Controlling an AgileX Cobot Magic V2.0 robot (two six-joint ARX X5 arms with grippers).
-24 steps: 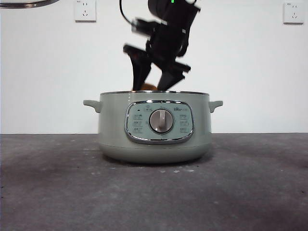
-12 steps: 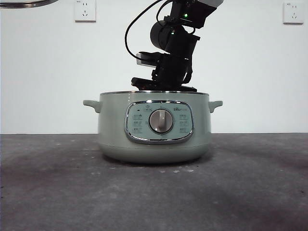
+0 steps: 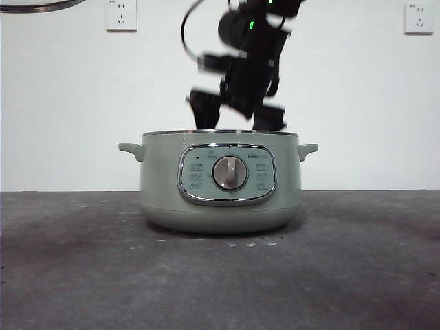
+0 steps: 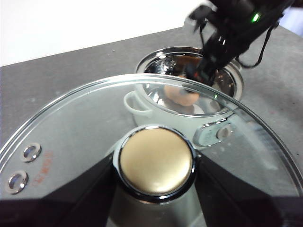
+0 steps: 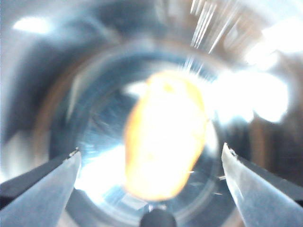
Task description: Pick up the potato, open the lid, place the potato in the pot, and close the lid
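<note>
Table: a dark grey surface [image 3: 75, 275] is seen carrying the pot; two wall sockets [image 3: 122, 15] are seen on the white wall behind.
Pot: the pale green pot [image 3: 161, 185] is seen standing open, its shiny inside visible in the left wrist view.
Lid: the glass lid [image 4: 71, 127] is held well off the pot by the left gripper [image 4: 156, 194], whose jaws are pressed onto the knob [image 4: 156, 162]; small red print near two rivets cannot be read.
Control panel: a chrome-framed panel [image 3: 196, 175] with a round dial [image 3: 230, 172] is shown; its small markings are illegible.
Right gripper: the right gripper [image 3: 237, 120] is placed with its fingertips inside the pot, jaws spread wide and empty.
Potato: the potato [image 5: 163, 137] is seen lying on the pot's bottom, between the spread jaws but untouched.
</note>
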